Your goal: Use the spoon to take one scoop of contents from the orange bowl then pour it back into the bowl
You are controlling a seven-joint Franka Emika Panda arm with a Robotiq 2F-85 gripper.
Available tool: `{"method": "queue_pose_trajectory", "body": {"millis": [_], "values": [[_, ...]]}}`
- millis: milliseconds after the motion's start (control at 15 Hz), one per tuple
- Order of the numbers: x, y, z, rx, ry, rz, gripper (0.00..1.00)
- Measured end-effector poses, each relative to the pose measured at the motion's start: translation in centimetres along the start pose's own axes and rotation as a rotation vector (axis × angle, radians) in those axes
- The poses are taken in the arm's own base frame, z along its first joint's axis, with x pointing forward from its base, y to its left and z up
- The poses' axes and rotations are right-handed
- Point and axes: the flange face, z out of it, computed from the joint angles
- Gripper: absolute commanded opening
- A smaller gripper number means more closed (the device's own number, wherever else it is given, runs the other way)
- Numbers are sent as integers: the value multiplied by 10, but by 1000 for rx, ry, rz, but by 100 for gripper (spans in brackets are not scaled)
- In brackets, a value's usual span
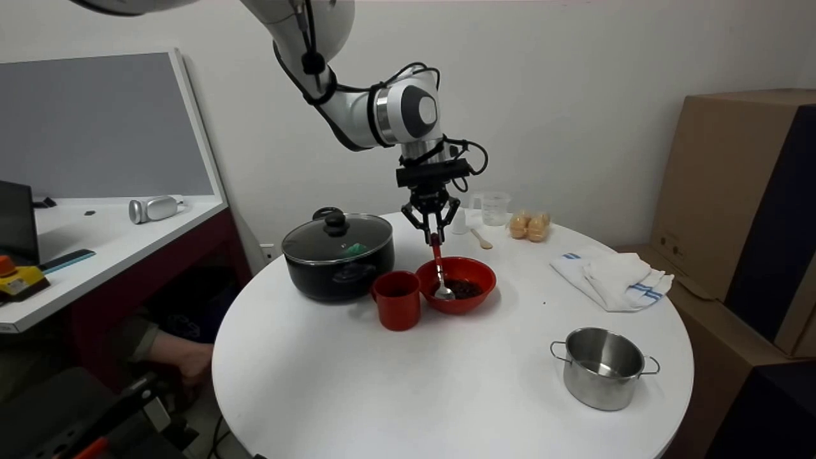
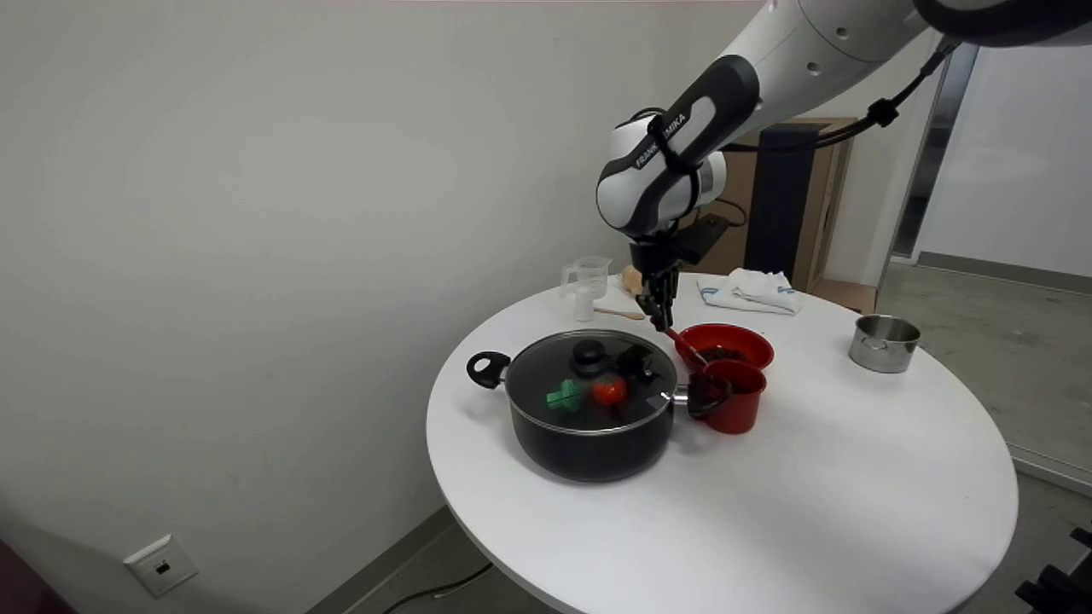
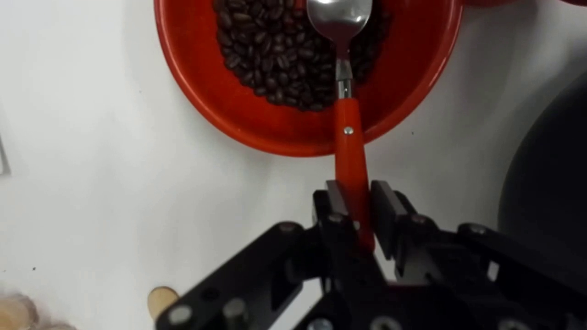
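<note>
A pale wall (image 1: 574,115) backs a round white table (image 1: 414,395), whose far edge curves close to it; on the table sits the bowl (image 3: 275,130), dark beans (image 3: 275,59) lying in its bottom. The gripper (image 3: 357,197) pinches the spoon (image 3: 351,151) by its red handle, jaws pressed in on either side towards the handle's end; in the wrist view the jaws stand outside the bowl's rim, while the handle crosses above that rim and the metal head is over the beans; in both exterior views the spoon slants down from the gripper into the bowl; whether the head touches the beans, I cannot tell.

The mug (image 1: 396,303) is just beside the bowl, touching or not I cannot tell; the black pot (image 2: 589,456), lid on, stands near on that same side, a strip of tabletop between it and the bowl; the wooden spoon (image 1: 481,240) and jug (image 1: 495,209) lie on the wall side; in an exterior view white tabletop runs from the mug out to the near edge, and across to the steel pot (image 1: 596,382) and towel (image 1: 615,280), both well apart from the bowl.
</note>
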Motion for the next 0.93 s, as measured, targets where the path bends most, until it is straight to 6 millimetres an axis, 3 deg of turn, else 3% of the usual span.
{"method": "queue_pose_trajectory", "body": {"millis": [133, 200, 333, 733, 933], "values": [[-3, 2, 7, -13, -7, 7, 13], [-5, 4, 8, -20, -12, 12, 44], [-8, 5, 11, -24, -20, 18, 51], [-9, -3, 15, -3, -26, 14, 96], [-8, -13, -10, 26, 3, 52, 100]]}}
